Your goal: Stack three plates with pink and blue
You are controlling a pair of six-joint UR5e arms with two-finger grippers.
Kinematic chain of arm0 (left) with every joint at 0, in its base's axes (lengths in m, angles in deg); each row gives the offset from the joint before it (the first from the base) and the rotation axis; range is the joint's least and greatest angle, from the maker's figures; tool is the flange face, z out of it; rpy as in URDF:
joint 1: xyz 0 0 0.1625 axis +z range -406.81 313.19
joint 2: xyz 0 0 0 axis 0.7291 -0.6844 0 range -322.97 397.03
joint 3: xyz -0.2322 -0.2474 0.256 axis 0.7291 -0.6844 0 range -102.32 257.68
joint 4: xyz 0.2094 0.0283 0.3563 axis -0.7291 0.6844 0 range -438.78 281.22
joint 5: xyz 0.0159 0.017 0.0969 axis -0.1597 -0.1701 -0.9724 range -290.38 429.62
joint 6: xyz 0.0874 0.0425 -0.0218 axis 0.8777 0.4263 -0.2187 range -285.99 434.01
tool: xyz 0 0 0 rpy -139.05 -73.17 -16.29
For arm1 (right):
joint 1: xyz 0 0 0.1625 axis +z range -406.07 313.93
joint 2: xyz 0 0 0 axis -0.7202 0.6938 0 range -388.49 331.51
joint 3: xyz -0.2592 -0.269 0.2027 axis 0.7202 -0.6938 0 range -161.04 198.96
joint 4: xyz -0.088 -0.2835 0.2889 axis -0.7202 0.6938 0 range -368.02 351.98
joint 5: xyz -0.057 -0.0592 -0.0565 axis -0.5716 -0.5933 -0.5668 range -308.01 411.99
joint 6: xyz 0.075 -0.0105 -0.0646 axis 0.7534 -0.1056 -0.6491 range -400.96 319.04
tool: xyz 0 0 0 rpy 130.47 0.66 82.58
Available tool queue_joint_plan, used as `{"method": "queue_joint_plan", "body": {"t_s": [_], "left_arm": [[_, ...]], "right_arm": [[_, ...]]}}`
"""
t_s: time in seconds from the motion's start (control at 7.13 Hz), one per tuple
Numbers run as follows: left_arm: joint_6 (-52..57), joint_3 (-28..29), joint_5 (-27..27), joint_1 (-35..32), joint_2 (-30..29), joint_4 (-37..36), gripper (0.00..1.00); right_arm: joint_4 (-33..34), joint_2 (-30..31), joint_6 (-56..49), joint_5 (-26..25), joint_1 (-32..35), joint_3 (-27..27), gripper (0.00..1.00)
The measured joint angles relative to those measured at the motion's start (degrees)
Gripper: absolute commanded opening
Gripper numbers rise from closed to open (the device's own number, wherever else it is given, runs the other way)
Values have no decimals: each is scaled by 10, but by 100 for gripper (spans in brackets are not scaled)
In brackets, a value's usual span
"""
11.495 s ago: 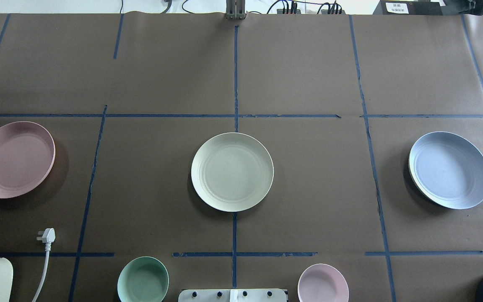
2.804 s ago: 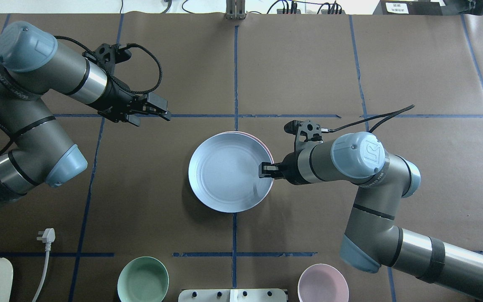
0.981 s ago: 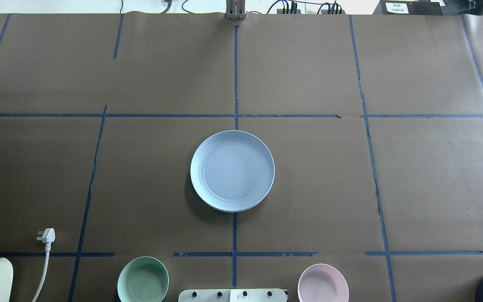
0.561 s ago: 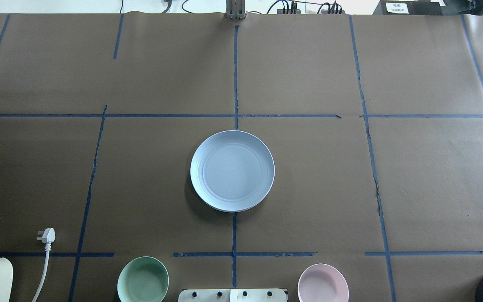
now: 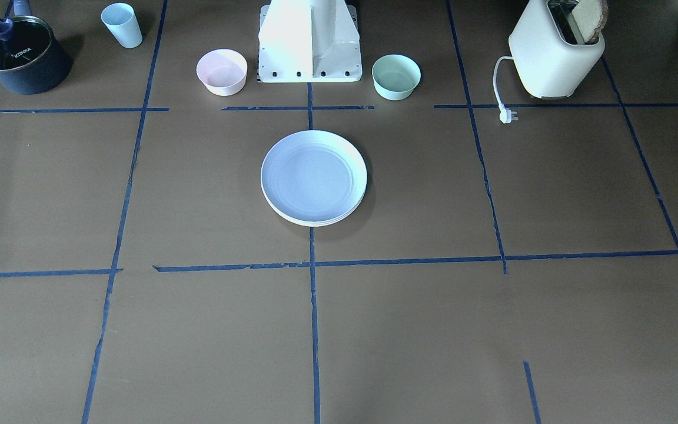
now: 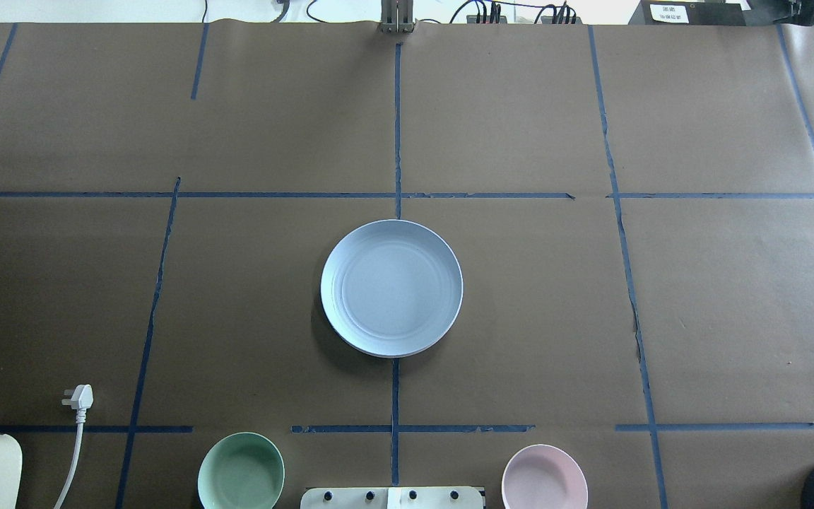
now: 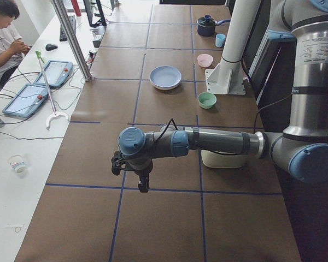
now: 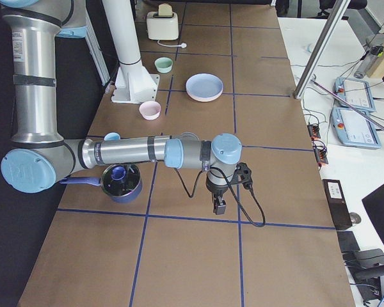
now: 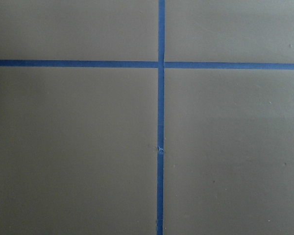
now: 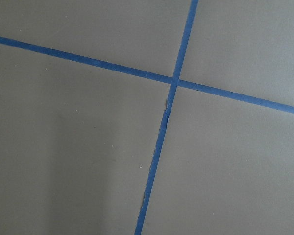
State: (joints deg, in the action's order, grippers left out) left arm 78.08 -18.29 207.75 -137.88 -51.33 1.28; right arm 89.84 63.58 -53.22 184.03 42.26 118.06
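The pale blue plate [image 6: 391, 287] lies on top of a stack in the middle of the table, on a blue tape line. It also shows in the front view [image 5: 313, 175]. The cream plate's rim [image 5: 314, 224] peeks out under it. The pink plate is hidden in the stack. Both grippers are far from the stack and show only in the side views. The left gripper [image 7: 144, 185] points down at the table's left end. The right gripper [image 8: 217, 206] points down at the right end. I cannot tell whether either is open or shut. Both wrist views show only brown paper and tape.
A mint-green bowl [image 6: 241, 472] and a small pink bowl [image 6: 544, 477] stand either side of the robot base [image 5: 309, 41]. A toaster [image 5: 554, 50] with its plug [image 6: 79, 397] is on the robot's left. A dark pot [image 5: 18, 56] and a light blue cup [image 5: 122, 25] are on its right.
The three plates lay apart at first and now form one stack. Both arms have left the overhead view. Nothing has moved in the last second.
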Motion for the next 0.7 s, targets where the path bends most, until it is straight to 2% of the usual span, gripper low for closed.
{"method": "queue_joint_plan", "body": {"t_s": [0.7], "left_arm": [[7, 1, -3, 0, 10, 21, 100]], "right_arm": [[-1, -1, 2, 5, -2, -13, 100]]}}
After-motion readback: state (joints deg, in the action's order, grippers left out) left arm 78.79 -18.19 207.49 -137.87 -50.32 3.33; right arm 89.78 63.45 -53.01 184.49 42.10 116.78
